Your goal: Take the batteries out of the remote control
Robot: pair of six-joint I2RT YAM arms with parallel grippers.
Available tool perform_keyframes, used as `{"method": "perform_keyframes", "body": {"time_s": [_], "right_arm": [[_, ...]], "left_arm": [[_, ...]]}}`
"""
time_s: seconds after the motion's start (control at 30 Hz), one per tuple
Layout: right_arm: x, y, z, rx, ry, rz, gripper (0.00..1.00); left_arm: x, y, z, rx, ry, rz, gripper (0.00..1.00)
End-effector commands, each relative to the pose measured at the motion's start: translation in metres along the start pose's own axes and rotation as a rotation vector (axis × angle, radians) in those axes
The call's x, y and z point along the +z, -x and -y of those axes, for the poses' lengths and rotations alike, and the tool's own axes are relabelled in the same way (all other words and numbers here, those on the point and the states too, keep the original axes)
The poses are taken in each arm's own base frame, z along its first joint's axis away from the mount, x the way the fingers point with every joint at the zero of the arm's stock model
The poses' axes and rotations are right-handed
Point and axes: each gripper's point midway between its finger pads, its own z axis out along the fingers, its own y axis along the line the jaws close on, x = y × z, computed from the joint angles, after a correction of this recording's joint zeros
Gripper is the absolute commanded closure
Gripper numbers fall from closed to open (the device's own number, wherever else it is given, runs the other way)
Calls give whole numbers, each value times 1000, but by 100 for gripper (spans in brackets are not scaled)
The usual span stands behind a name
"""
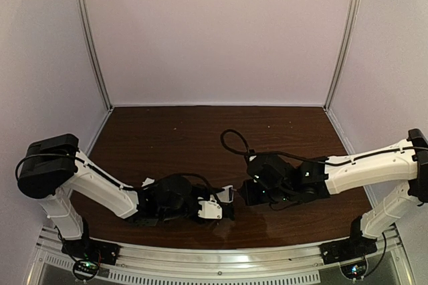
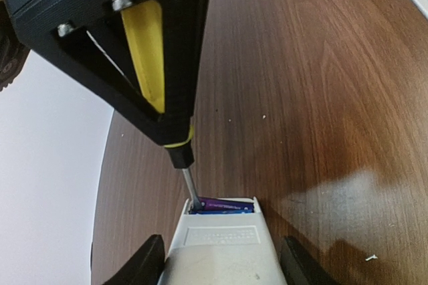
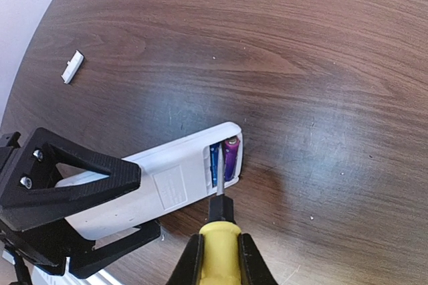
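Observation:
The white remote control (image 3: 160, 179) is held above the dark wood table by my left gripper (image 2: 221, 265), whose jaws are shut on its sides. Its open battery bay at the far end shows two batteries (image 3: 226, 156), one purple and one blue, also seen in the left wrist view (image 2: 224, 205). My right gripper (image 3: 217, 258) is shut on a yellow-handled screwdriver (image 3: 219, 238). The screwdriver's metal tip is in the bay between the two batteries, and the purple battery is tilted up. In the top view the remote (image 1: 215, 206) sits between both grippers near the table's front.
A small white cover piece (image 3: 72, 67) lies on the table away from the remote, to the far left in the right wrist view. Black cables loop from the right arm (image 1: 235, 143). The enclosure walls rise behind and at both sides.

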Motion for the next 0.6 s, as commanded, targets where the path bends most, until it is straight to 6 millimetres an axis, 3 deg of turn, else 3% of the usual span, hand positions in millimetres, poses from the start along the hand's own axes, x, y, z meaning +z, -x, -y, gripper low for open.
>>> {"method": "perform_keyframes", "body": {"time_s": [0.0,0.57], "right_arm": [[-1,12,-5,-10,-15,46,100],[13,4,-3,20,-35,30,100]], "left_arm": [[5,-7,4,-13,-16,-30,100],[3,-3,1,-19,-18,-24,100]]}}
